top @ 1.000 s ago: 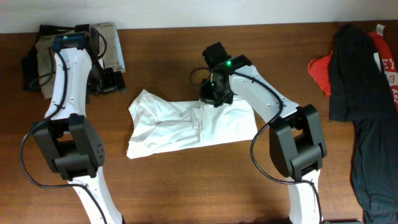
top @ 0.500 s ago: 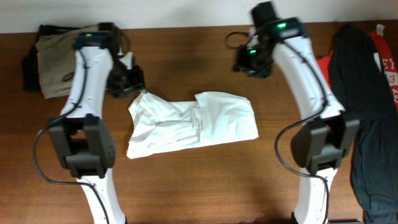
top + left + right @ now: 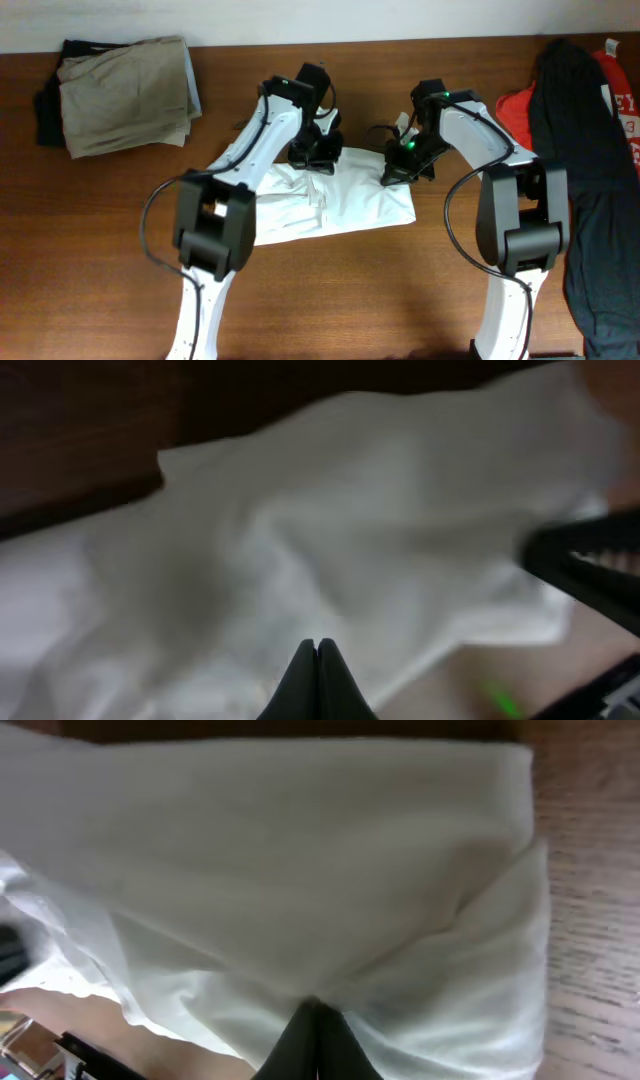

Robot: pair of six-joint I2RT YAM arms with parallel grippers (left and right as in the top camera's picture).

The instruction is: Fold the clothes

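Observation:
The clothes in play are a white shirt [image 3: 345, 205] lying crumpled at the table's middle; it fills the left wrist view [image 3: 330, 530] and the right wrist view [image 3: 300, 870]. My left gripper [image 3: 318, 152] is at the shirt's far edge, its fingertips [image 3: 317, 647] pressed together over the cloth with nothing showing between them. My right gripper [image 3: 404, 168] is at the shirt's far right corner. It is shut [image 3: 312, 1008], and folds of the white cloth gather at its tips. Loose black [image 3: 565, 110] and red [image 3: 517, 118] clothes lie at the far right.
A folded khaki and dark stack [image 3: 122, 92] sits at the back left. The black garment trails down the right edge [image 3: 600, 260]. The right arm's dark body [image 3: 590, 565] shows close to the left gripper. Bare wood lies in front of the shirt.
Both arms have swung in, the left one from the left and the right one from the back of the table, onto the shirt's far edge. The left gripper went from open to shut; the right one opened briefly and shut again.

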